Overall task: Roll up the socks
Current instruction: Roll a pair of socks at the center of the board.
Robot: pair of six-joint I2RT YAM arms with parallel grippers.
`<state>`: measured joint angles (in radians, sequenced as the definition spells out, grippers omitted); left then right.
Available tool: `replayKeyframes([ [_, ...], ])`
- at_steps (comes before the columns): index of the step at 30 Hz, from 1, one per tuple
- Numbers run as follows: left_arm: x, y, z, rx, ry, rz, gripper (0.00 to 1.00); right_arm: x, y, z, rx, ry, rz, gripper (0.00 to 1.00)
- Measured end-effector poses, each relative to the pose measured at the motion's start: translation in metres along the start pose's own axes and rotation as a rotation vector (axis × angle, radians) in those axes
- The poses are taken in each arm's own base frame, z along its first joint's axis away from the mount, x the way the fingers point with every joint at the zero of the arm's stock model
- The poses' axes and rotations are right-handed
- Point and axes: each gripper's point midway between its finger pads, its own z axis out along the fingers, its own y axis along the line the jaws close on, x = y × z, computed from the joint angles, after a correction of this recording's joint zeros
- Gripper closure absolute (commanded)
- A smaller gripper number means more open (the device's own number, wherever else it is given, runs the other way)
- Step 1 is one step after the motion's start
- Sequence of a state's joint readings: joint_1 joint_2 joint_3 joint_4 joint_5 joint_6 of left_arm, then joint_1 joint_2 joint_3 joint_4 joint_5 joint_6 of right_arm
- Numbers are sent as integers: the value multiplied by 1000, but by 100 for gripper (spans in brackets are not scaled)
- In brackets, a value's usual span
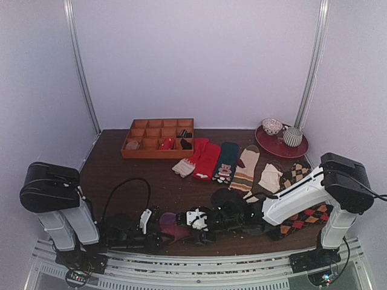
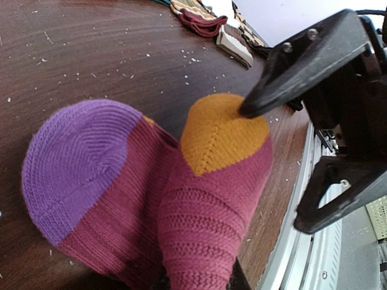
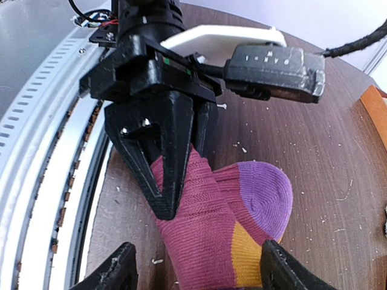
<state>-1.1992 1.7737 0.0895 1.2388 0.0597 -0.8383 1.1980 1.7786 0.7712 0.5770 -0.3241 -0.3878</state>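
Note:
A maroon sock pair (image 1: pixel 175 230) with a purple toe (image 2: pixel 72 163) and an orange heel (image 2: pixel 221 133) lies at the table's near edge. My left gripper (image 2: pixel 199 281) is shut on the maroon cuff end; it also shows in the right wrist view (image 3: pixel 172 172) and in the top view (image 1: pixel 158 237). My right gripper (image 3: pixel 199 275) is open and straddles the sock's heel end, one finger on each side. In the left wrist view, one right fingertip (image 2: pixel 248 109) touches the orange heel. In the top view the right gripper (image 1: pixel 197 222) faces the left one.
An orange compartment tray (image 1: pixel 158 138) stands at the back. Red (image 1: pixel 205 158), teal (image 1: pixel 227 160), striped (image 1: pixel 247 169) and argyle (image 1: pixel 302 211) socks lie across the middle and right. A red plate (image 1: pixel 281 148) holds two bowls. The metal rail (image 1: pixel 199 263) borders the near edge.

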Motion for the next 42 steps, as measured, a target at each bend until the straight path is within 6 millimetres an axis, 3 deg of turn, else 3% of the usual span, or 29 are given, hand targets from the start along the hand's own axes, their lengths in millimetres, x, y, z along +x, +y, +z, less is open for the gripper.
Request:
replayKeyframes([
  [19,0,0,0,11,1,-2,100,29,-2,21,-10,89,23,38],
  [24,0,-2,1,21,6,0,100,32,-1,21,-14,97,31,45],
  [31,1,-5,3,38,16,11,100,33,0,22,-50,112,69,66],
  [33,0,-6,3,40,14,14,79,31,0,25,-73,125,87,69],
  [35,-1,-6,3,36,16,23,66,30,-1,27,-99,139,117,71],
  [37,-1,-6,2,28,24,39,46,29,-1,29,-122,150,153,71],
  [38,-2,-7,1,25,29,55,35,28,-1,31,-137,158,178,71],
  [40,-5,-12,-1,16,39,90,4,28,-1,32,-153,180,225,71],
  [42,-9,-17,-3,5,43,129,2,27,-1,33,-166,204,267,70],
])
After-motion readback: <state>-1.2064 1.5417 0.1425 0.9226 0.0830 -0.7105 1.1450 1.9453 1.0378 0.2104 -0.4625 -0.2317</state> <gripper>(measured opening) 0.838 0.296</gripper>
